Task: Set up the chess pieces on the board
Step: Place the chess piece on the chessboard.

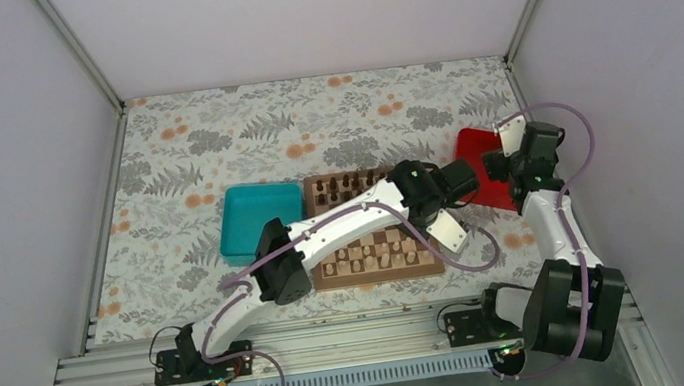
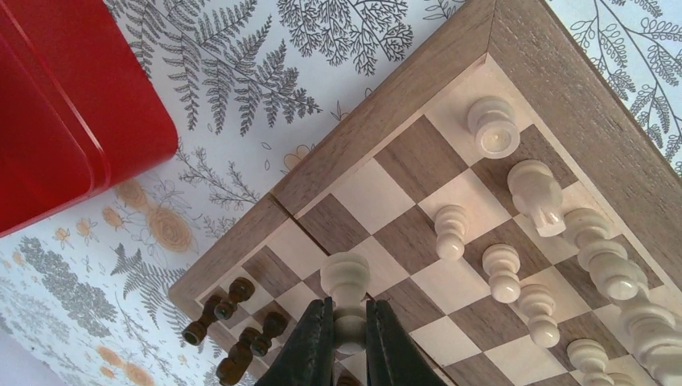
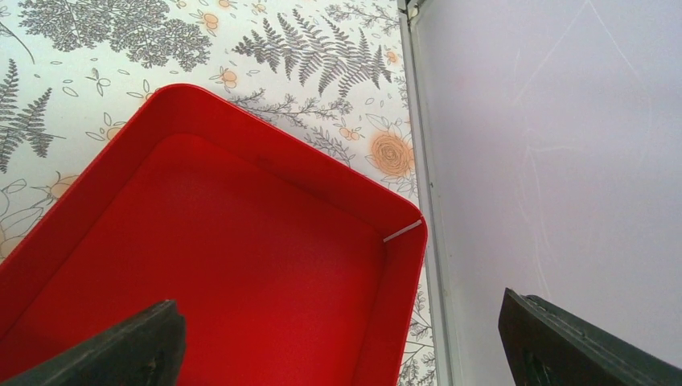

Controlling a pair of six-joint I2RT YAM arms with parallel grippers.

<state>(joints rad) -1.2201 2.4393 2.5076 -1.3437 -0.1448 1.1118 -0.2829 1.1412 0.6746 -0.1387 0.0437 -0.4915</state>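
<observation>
In the top external view, the left pincer (image 1: 435, 223) is hanging over the right part of the square wooden chessboard with light and dark brown checks (image 1: 332, 277), which is lying on the fern-and-flower patterned tabletop (image 1: 210, 141). Pale beige wooden chess pieces (image 1: 383, 260) are standing on the near rows, just left of this pincer. Dark brown chess pieces (image 1: 342, 189) are lining the far rows. A teal square tray (image 1: 234, 230) is sitting well to its left, just beside the chessboard's left edge. The right pincer (image 1: 505, 158) is hovering above the red square box (image 1: 473, 146), which is lying to the right of the left pincer

In the left wrist view, the left pincer (image 2: 347, 342) is clenching a pale beige wooden pawn (image 2: 346, 277) between its dark fingers (image 2: 310, 350). The pawn's wide base is sticking out past the tips and its round head is between them. Other pale pieces are standing ahead and to the right of the pincer, near the chessboard's corner. The dark brown ones are standing to its lower left, and the red box is lying to its upper left, apart from the chessboard

In the right wrist view, the right pincer (image 3: 346, 354) is standing spread wide, grasping nothing. The red box's floor is lying beneath its left finger, and a pale grey side wall (image 3: 547, 145) is rising beyond its right finger
</observation>
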